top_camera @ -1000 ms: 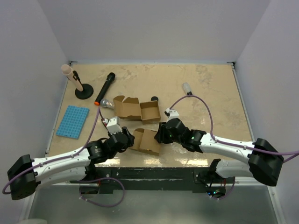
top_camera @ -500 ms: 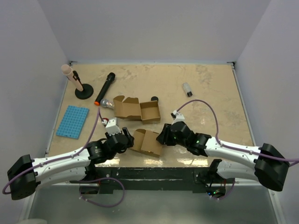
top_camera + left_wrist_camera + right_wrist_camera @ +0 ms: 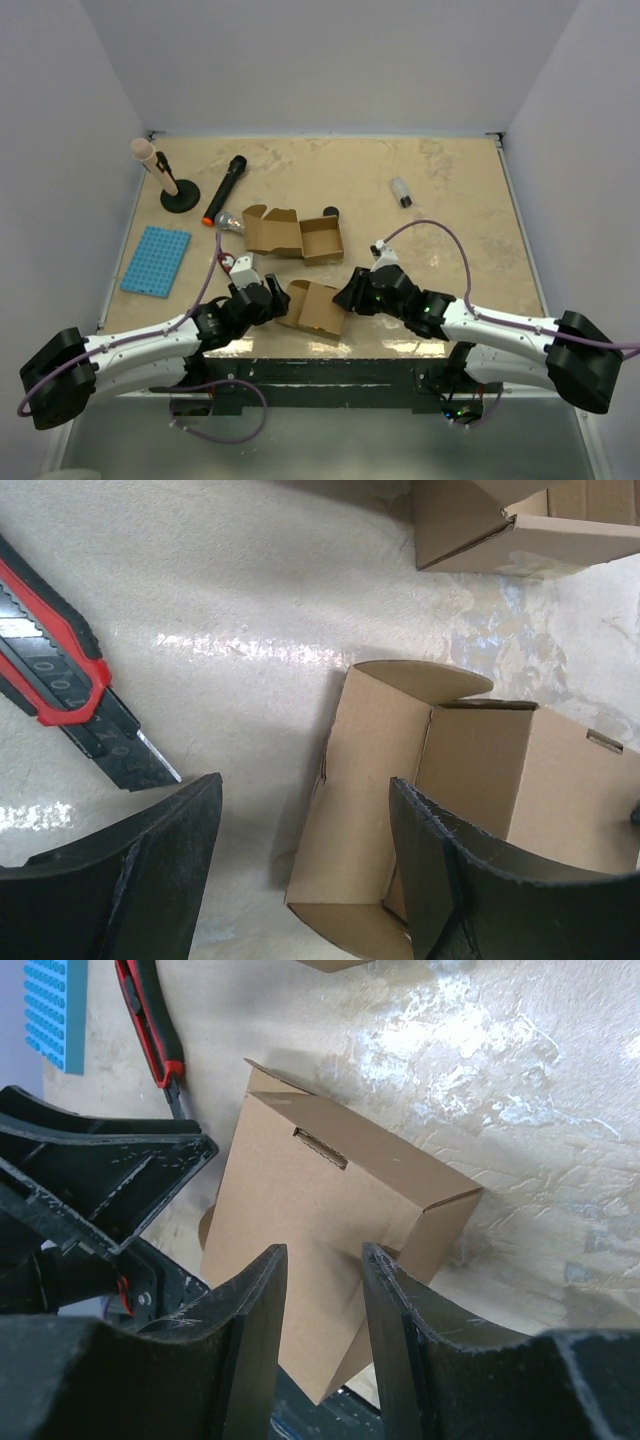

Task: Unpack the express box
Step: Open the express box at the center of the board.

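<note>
A small open brown express box [image 3: 313, 306] lies near the table's front edge between my two grippers. In the left wrist view the box [image 3: 470, 780] shows an empty inside, flaps open. My left gripper [image 3: 272, 298] is open, its jaws astride the box's left flap [image 3: 360, 770]. My right gripper [image 3: 347, 295] is open just above the box's closed outer panel [image 3: 320, 1180], holding nothing. A red and black utility knife [image 3: 70, 695] lies left of the box, blade out; it also shows in the right wrist view [image 3: 150, 1020].
A second opened cardboard box [image 3: 293, 232] lies behind. A light bulb [image 3: 228, 220], black torch [image 3: 225, 187], stand with a pink tip [image 3: 165, 180] and blue studded plate [image 3: 156, 260] are at left. A small vial [image 3: 400, 190] is at back right.
My right gripper has drawn back toward the front edge and lowered over the box. My left gripper has lowered a little. The box has barely shifted.
</note>
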